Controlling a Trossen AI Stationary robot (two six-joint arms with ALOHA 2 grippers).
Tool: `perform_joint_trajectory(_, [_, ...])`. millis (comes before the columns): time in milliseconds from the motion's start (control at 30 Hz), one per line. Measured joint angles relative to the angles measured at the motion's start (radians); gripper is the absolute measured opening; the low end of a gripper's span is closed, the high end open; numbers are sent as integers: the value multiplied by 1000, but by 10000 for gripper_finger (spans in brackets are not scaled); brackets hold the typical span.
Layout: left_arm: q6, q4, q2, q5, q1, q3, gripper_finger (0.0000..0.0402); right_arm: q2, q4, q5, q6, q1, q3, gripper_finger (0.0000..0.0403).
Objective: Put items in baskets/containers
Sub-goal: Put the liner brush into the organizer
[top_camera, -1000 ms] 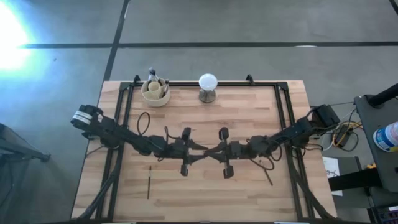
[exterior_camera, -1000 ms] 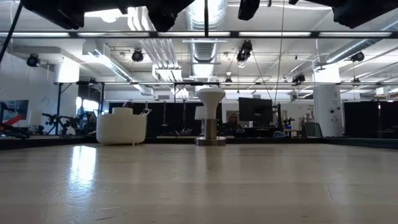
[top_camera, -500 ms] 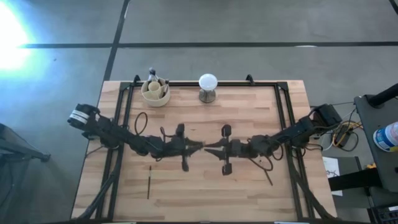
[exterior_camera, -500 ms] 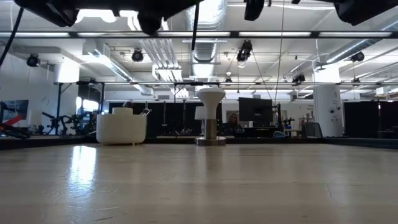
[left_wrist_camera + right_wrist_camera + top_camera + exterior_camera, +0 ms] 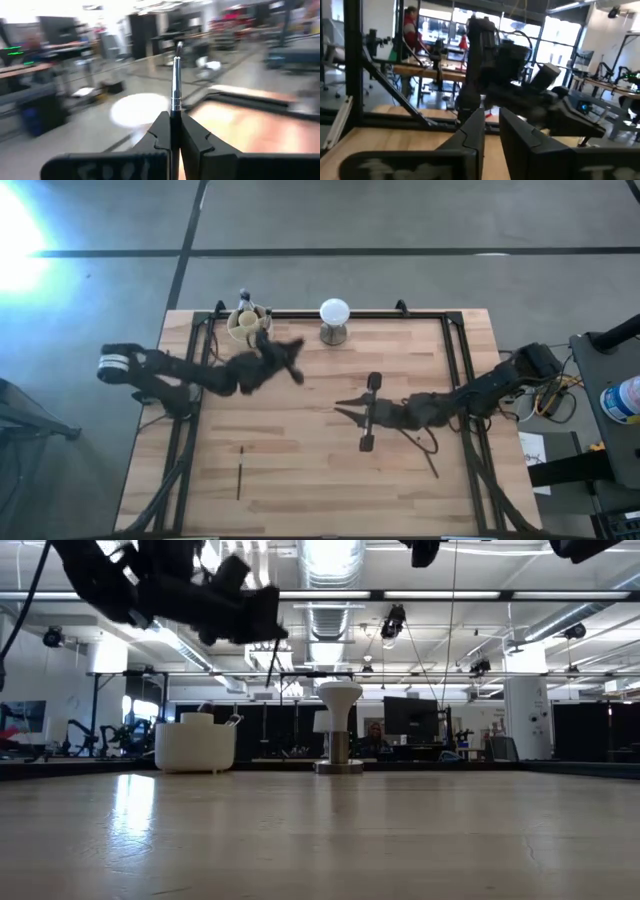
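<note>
My left gripper (image 5: 289,366) hovers above the table just right of the cream cup (image 5: 248,327), shut on a thin dark brush (image 5: 175,80). In the low view the brush (image 5: 272,664) hangs as a thin line under that gripper (image 5: 262,628), right of the cup (image 5: 195,744). The cup stands on its base near the far edge, with several brush tips sticking up from it. My right gripper (image 5: 342,408) hangs over the table's middle, pointing left, open with nothing between its fingers (image 5: 491,125). Two more brushes lie flat on the table, one near left (image 5: 240,472) and one near right (image 5: 432,465). My left gripper pinches the brush between its two fingertips, at the handle just behind the metal ferrule (image 5: 175,113). The brush runs on along the fingers and sticks out past their tips, head end foremost. It is lifted clear of the table and slants downward below the gripper.
A white ball on a metallic stand (image 5: 334,320) stands at the far edge, right of the cup, and shows in the low view (image 5: 338,730). Black frame rails (image 5: 452,370) run along the table's left, right and far sides. Bare wood lies between the arms.
The two grippers met tip to tip over the table's middle. My left gripper has since swung toward the far edge and the cup, carrying the brush. My right gripper has drawn back a little toward the table's right edge.
</note>
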Motion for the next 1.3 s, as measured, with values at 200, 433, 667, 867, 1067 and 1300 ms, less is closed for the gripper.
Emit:
perform_joint_trajectory(200, [-7,49,-9,49,282,-51,13,-83,-126,-2,4,1,-2,16])
perform_joint_trajectory(433, [-9,43,-9,113,528,-72,13,-138,-137,-2,-23,1,-5,9])
perform_joint_trajectory(667, [-29,45,-8,187,608,-114,13,-147,-137,-2,-75,1,-6,8])
perform_joint_trajectory(867, [-53,102,20,188,610,-162,13,-148,-137,-2,-97,0,-6,8])
perform_joint_trajectory(1067, [-73,141,85,186,610,-184,13,-151,-137,-7,-96,1,-6,8])
perform_joint_trajectory(1300, [-85,150,125,185,610,-186,42,-151,-137,-8,-92,1,-6,8])
